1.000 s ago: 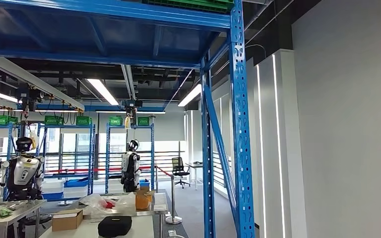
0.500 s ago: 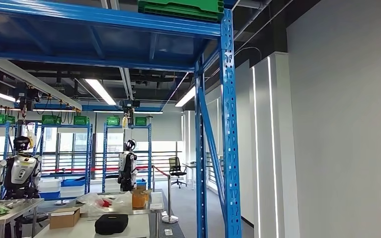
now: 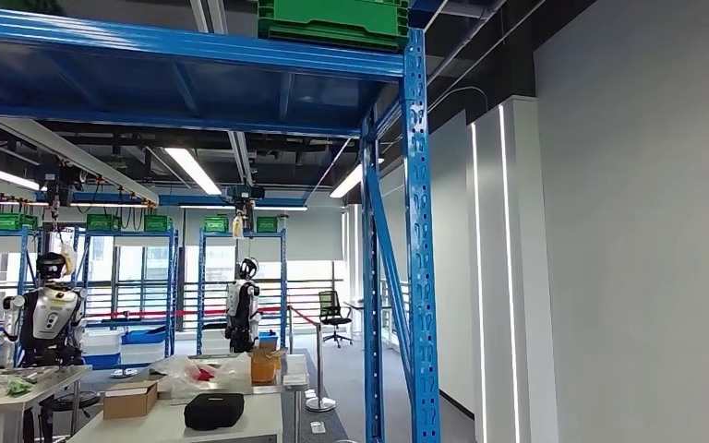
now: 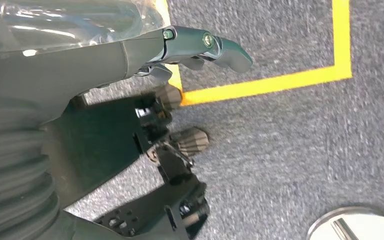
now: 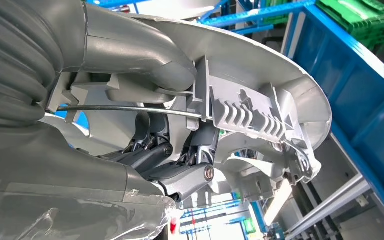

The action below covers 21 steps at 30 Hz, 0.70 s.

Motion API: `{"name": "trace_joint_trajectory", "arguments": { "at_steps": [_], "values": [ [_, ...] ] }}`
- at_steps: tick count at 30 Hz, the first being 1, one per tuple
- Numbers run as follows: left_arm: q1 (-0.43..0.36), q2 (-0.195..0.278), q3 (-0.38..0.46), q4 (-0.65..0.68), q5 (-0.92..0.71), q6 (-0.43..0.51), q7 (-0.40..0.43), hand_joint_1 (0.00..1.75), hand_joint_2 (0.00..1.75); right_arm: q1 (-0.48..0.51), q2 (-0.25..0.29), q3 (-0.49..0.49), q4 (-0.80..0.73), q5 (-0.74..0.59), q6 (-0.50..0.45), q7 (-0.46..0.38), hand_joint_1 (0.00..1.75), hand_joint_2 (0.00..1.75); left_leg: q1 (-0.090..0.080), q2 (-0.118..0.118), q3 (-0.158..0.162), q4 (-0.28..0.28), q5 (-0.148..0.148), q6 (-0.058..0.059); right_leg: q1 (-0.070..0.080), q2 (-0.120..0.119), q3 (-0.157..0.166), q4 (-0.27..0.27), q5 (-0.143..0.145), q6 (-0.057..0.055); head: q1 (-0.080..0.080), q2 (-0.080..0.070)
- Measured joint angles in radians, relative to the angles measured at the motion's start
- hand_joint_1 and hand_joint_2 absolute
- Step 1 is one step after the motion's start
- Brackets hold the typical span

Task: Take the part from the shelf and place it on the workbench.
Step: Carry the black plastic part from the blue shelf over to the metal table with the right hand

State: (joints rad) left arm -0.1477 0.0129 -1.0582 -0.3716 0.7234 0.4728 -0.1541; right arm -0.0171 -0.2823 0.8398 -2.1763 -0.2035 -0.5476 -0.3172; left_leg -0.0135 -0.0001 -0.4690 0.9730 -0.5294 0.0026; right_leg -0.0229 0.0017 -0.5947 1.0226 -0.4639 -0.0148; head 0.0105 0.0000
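- Part (image 5: 260, 115): pale grey moulded plastic piece, curved shell with ribs, held in right hand (image 5: 180, 170); lies right against the dark fingers (image 5: 190, 177) and spreads outward past them.
- Grip: fingers curled under the ribbed inner face, thumb (image 5: 130, 50) laid inside the shell against the ribs; closed on the part, contact plain in the right wrist view.
- Long axis: runs away from the palm, curved rim pointing toward the blue shelf frame (image 5: 360, 100) and a green crate (image 5: 365, 17) behind.
- Left hand (image 4: 170, 100): hangs over grey carpet with yellow tape line (image 4: 260, 85); fingers apart, nothing between them, holds nothing.
- Nearer hand: right, already carrying; left well apart from the part.
- Head view: blue upright (image 3: 420, 249) close ahead, green crate on the top beam, white tables (image 3: 194, 420) low at left and well apart; other humanoid robots (image 3: 46, 318) stand beyond.
- Workbench: cannot tell which table serves.
- Judgement: pick appears done, carry under way; placing needs a turn toward a bench and lowering with shell's broad face down.
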Motion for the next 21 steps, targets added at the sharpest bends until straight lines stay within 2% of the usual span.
{"name": "trace_joint_trajectory", "arguments": {
  "at_steps": [1, 2, 3, 5, 6, 7, 8, 9, 10, 11, 12, 13, 15, 17, 19, 21],
  "values": [
    [0.0, 0.001, 0.0, 0.0, 0.002, 0.001, 0.0, 0.0, 1.75, 0.001, 0.0, 0.0, 0.0, -0.002, 0.0, 0.0, 1.75, 1.75, 0.001, 0.002, -0.002, -0.008, 0.009, 0.005, 0.0, 0.0, -0.003, 0.002, -0.002, 0.006, 0.0, 0.0],
    [0.0, 0.001, 0.0, 0.0, 0.003, 0.001, 0.0, 0.0, 1.75, 0.001, 0.0, -0.001, 0.0, -0.003, 0.0, -0.001, 1.75, 1.75, 0.003, 0.003, -0.006, -0.016, 0.02, 0.011, 0.0, 0.0, -0.01, 0.015, -0.019, 0.011, 0.0, 0.0],
    [-0.001, 0.001, 0.0, -0.001, 0.004, 0.002, -0.001, 0.0, 1.75, 0.001, 0.0, -0.002, 0.0, -0.003, -0.001, -0.002, 1.75, 1.75, 0.005, 0.005, -0.011, -0.023, 0.03, 0.015, 0.001, 0.0, -0.023, 0.048, -0.05, 0.014, -0.002, 0.0],
    [-0.001, 0.0, 0.0, -0.001, 0.006, 0.002, -0.001, 0.0, 1.75, 0.001, -0.001, -0.004, 0.0, -0.005, -0.002, -0.003, 1.75, 1.75, 0.006, 0.006, -0.029, -0.022, 0.044, 0.021, 0.001, 0.0, -0.06, 0.16, -0.134, 0.017, -0.006, 0.0],
    [0.001, 0.0, 0.0, -0.001, 0.008, 0.002, -0.001, 0.0, 1.75, 0.002, -0.001, -0.004, 0.0, -0.006, -0.003, -0.004, 1.75, 1.75, 0.005, 0.007, -0.04, -0.019, 0.05, 0.022, 0.001, 0.0, -0.075, 0.215, -0.162, 0.019, -0.007, 0.0],
    [0.002, 0.0, 0.0, -0.001, 0.009, 0.003, -0.001, 0.0, 1.75, 0.002, -0.001, -0.004, 0.0, -0.008, -0.003, -0.004, 1.75, 1.75, 0.004, 0.008, -0.051, -0.015, 0.055, 0.022, 0.001, 0.0, -0.078, 0.248, -0.168, 0.021, -0.007, 0.0],
    [0.003, 0.0, 0.0, -0.001, 0.011, 0.004, -0.002, 0.0, 1.75, 0.003, -0.001, -0.004, 0.001, -0.009, -0.003, -0.005, 1.75, 1.75, 0.004, 0.008, -0.062, -0.01, 0.059, 0.021, 0.001, 0.0, -0.064, 0.247, -0.155, 0.022, -0.008, 0.0],
    [0.004, 0.0, 0.0, -0.001, 0.014, 0.005, -0.003, 0.0, 1.75, 0.003, -0.002, -0.004, 0.001, -0.011, -0.003, -0.005, 1.75, 1.75, 0.004, 0.008, -0.074, -0.003, 0.063, 0.02, 0.001, 0.0, -0.034, 0.211, -0.129, 0.022, -0.009, 0.0],
    [0.004, 0.0, 0.0, -0.002, 0.015, 0.006, -0.004, 0.0, 1.75, 0.002, -0.002, -0.005, 0.001, -0.012, -0.003, -0.005, 1.75, 1.75, 0.004, 0.008, -0.085, 0.006, 0.065, 0.018, 0.001, -0.001, 0.01, 0.148, -0.104, 0.021, -0.01, 0.0],
    [0.004, 0.0, 0.0, -0.002, 0.017, 0.007, -0.005, 0.0, 1.75, 0.001, -0.002, -0.005, 0.001, -0.013, -0.003, -0.005, 1.75, 1.75, 0.003, 0.008, -0.096, 0.016, 0.067, 0.014, 0.002, -0.002, 0.054, 0.082, -0.092, 0.018, -0.011, 0.0],
    [0.004, 0.0, 0.0, -0.002, 0.018, 0.008, -0.005, 0.0, 1.75, 0.001, -0.002, -0.006, 0.001, -0.013, -0.003, -0.006, 1.75, 1.75, 0.001, 0.008, -0.105, 0.024, 0.069, 0.011, 0.003, -0.002, 0.084, 0.031, -0.088, 0.013, -0.012, 0.0],
    [0.004, 0.0, 0.0, -0.003, 0.019, 0.009, -0.006, 0.0, 1.75, 0.001, -0.002, -0.007, 0.001, -0.014, -0.003, -0.006, 1.75, 1.75, -0.001, 0.007, -0.112, 0.031, 0.071, 0.006, 0.004, -0.001, 0.099, 0.001, -0.091, 0.008, -0.012, 0.0],
    [0.005, 0.001, 0.0, -0.003, 0.023, 0.013, -0.008, 0.0, 1.75, 0.001, -0.002, -0.008, 0.001, -0.019, -0.003, -0.008, 1.75, 1.75, -0.001, 0.007, -0.119, 0.036, 0.081, -0.006, 0.005, 0.001, 0.094, -0.01, -0.09, -0.005, -0.011, 0.0],
    [0.007, 0.004, 0.0, -0.003, 0.029, 0.018, -0.01, 0.0, 1.75, 0.001, -0.001, -0.008, 0.001, -0.029, -0.002, -0.01, 1.75, 1.75, 0.001, 0.003, -0.127, 0.045, 0.072, -0.018, 0.003, 0.0, 0.085, -0.013, -0.078, -0.021, -0.009, 0.0],
    [0.01, 0.006, -0.001, -0.003, 0.035, 0.021, -0.011, 0.0, 1.75, 0.0, 0.0, -0.009, 0.002, -0.038, 0.0, -0.013, 1.75, 1.75, 0.006, 0.001, -0.141, 0.086, 0.025, -0.03, 0.0, -0.001, 0.077, -0.015, -0.067, -0.032, -0.006, 0.0],
    [0.012, 0.008, -0.001, -0.003, 0.04, 0.026, -0.013, 0.0, 1.75, 0.001, 0.0, -0.01, 0.003, -0.047, 0.004, -0.016, 1.75, 1.75, 0.013, 0.001, -0.171, 0.189, -0.046, -0.04, 0.0, -0.002, 0.064, -0.013, -0.058, -0.036, -0.003, 0.0]
  ]
}}
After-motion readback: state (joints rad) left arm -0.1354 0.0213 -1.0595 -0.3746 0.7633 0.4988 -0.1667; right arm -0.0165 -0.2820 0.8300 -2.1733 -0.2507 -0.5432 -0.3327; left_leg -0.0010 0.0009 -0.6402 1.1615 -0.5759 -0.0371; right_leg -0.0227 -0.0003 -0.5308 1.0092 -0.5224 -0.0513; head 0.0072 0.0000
